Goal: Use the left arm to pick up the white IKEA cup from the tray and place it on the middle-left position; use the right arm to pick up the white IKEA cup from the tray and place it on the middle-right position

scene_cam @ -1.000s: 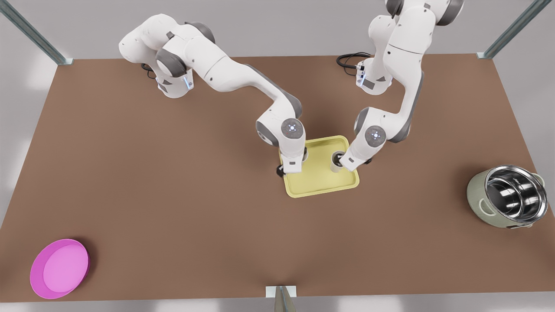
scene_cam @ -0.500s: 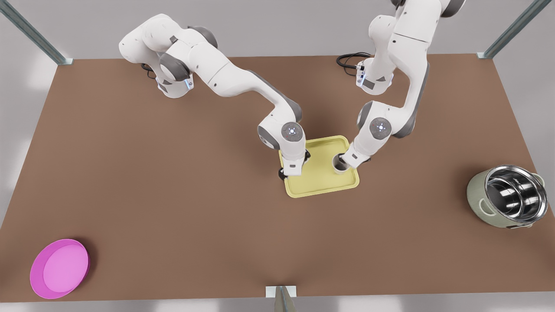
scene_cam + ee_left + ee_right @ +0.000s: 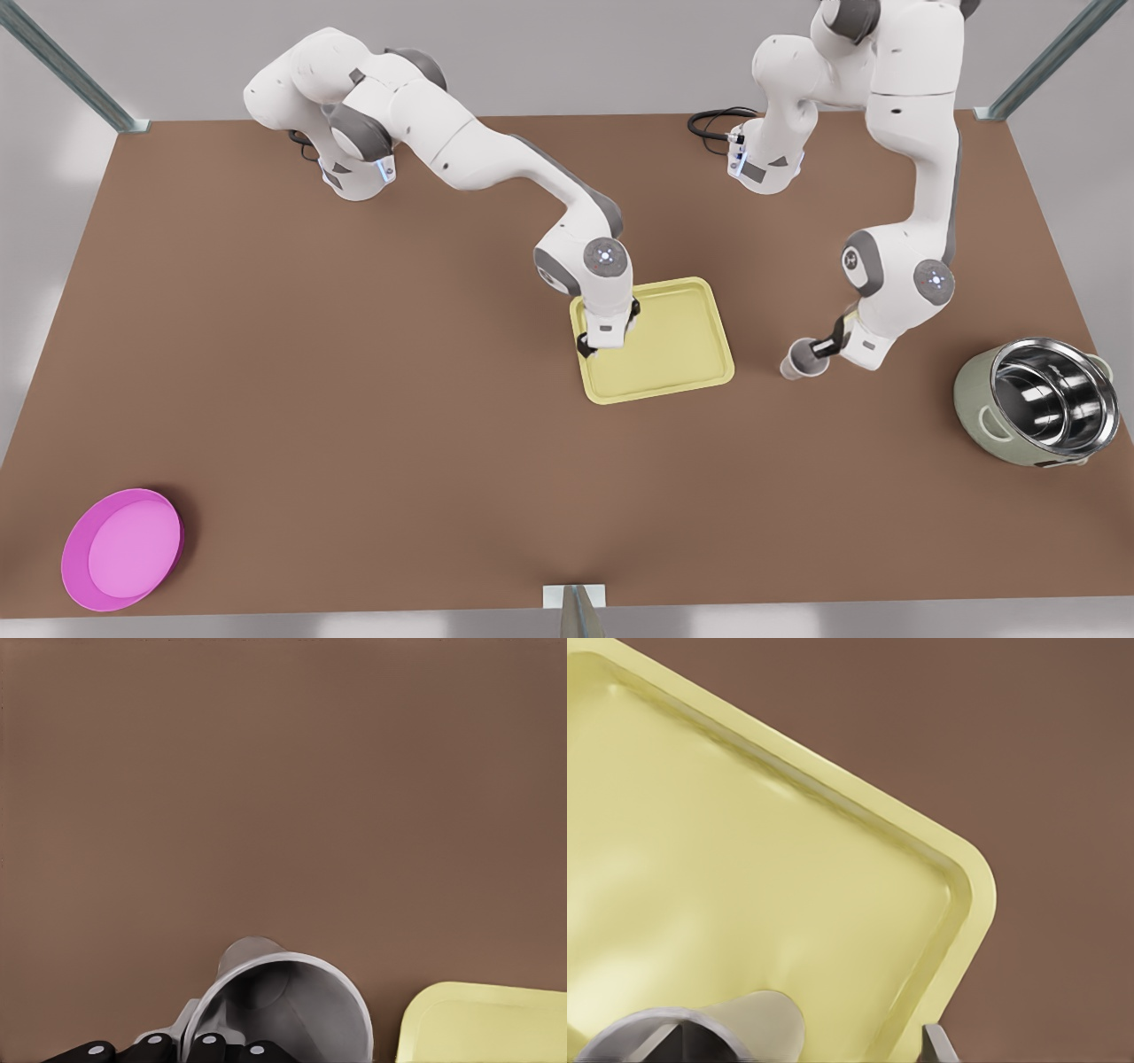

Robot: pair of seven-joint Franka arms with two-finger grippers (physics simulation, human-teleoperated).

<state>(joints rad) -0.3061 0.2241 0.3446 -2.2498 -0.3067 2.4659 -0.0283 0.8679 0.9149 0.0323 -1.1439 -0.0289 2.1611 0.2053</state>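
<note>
The pale yellow tray [image 3: 673,377] lies mid-table. My left gripper [image 3: 819,350] is on the arm at the front view's right. It is shut on the rim of a white cup [image 3: 800,361], which hangs upright over bare brown tabletop just off the tray's right side. In the left wrist view the cup [image 3: 283,1010] sits by my fingers [image 3: 208,1043], with a tray corner [image 3: 487,1028] beside it. My right gripper [image 3: 605,346] points down over the tray's left edge. Its hand hides the second white cup there. In the right wrist view that cup [image 3: 753,1019] stands upright on the tray floor [image 3: 744,815].
A round pink dish [image 3: 122,549] sits at the front-left corner. A steel-lined pot [image 3: 1036,403] stands near the front view's right edge, close to the left arm. Black cables [image 3: 713,124] lie by the rear arm base. Wide brown tabletop [image 3: 354,372] stretches left of the tray.
My left gripper has carried its cup off the tray to the front view's right, over bare table. The right gripper has only shifted slightly at the tray's left edge.
</note>
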